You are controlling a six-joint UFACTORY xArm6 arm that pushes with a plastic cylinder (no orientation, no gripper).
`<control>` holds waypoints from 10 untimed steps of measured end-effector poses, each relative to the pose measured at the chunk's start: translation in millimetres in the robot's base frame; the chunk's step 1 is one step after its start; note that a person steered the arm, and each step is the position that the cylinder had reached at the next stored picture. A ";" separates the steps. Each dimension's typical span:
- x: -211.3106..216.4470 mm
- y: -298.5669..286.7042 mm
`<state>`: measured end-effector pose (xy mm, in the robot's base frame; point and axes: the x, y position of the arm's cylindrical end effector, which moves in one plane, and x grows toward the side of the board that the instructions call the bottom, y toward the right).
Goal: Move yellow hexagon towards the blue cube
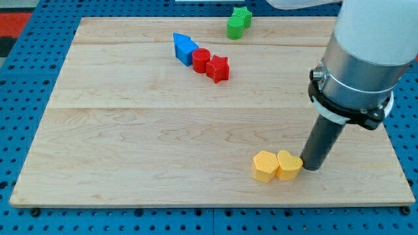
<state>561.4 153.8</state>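
Observation:
Two yellow blocks touch near the view's bottom right: a yellow hexagon (264, 166) on the left and a yellow heart-shaped block (289, 164) on its right. My tip (311, 166) is right beside the heart's right side, touching or nearly touching it. The blue cube and a blue triangle, touching, lie near the view's top centre-left, far up and left of the yellow pair.
A red cylinder (200, 59) and a red star (218, 68) sit in a row right of the blue cube. Two green blocks (238, 22) lie at the board's top edge. The wooden board (130, 143) rests on a blue pegboard.

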 end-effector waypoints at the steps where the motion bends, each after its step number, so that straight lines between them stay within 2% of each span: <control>1: 8.6 27.1; 3: 27.8 23.4; 5: 32.9 -26.3; 8: -6.5 -108.8; 10: -43.3 -137.7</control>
<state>518.1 16.1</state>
